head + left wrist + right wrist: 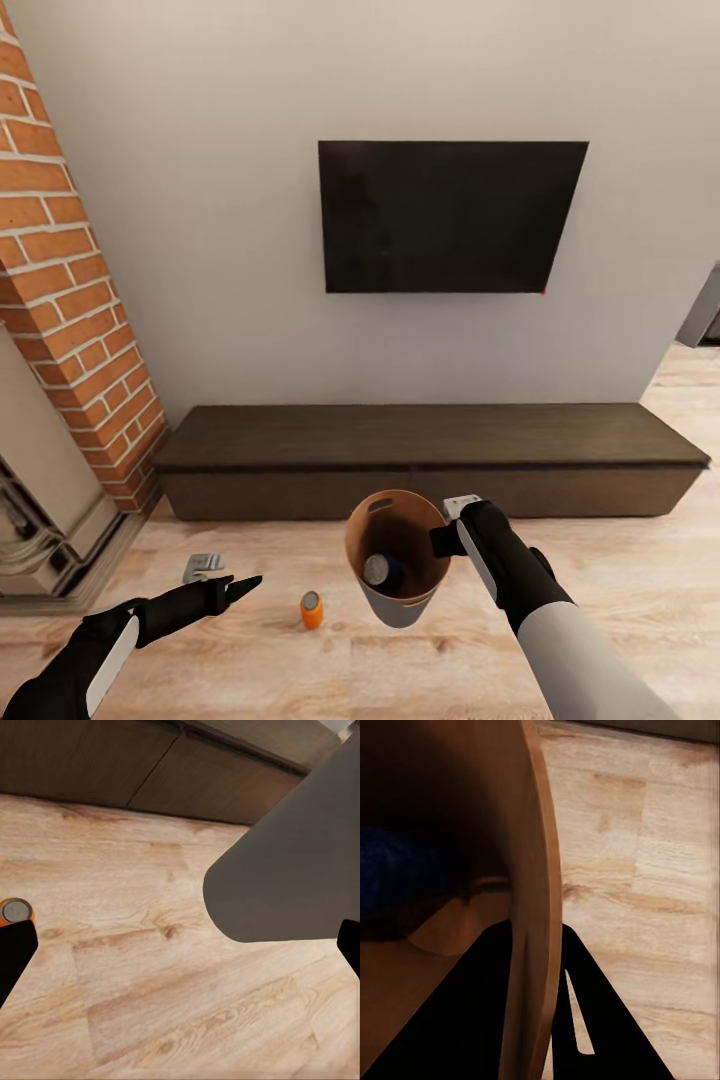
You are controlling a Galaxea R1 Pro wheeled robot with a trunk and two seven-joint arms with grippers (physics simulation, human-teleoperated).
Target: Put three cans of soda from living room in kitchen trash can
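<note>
The orange soda can [312, 609] stands upright on the living-room floor [620, 590], its long axis vertical and grey top up, between the left pincer [243, 586] and the trash can [398, 557]. It lies just ahead of and to the inside of the left fingertips, so the left arm looks the nearer one for picking it up. In the left wrist view the can [15, 912] sits at the tip of one dark finger [15, 960] while the other finger shows far across the picture, so that pincer stands wide apart and empty. The right pincer [452, 527] is clamped on the trash can's rim, one finger inside the wall [536, 870] and one outside, holding it tilted above the floor. A dark blue can [381, 572] already lies inside it. A third can is nowhere to be made out.
</note>
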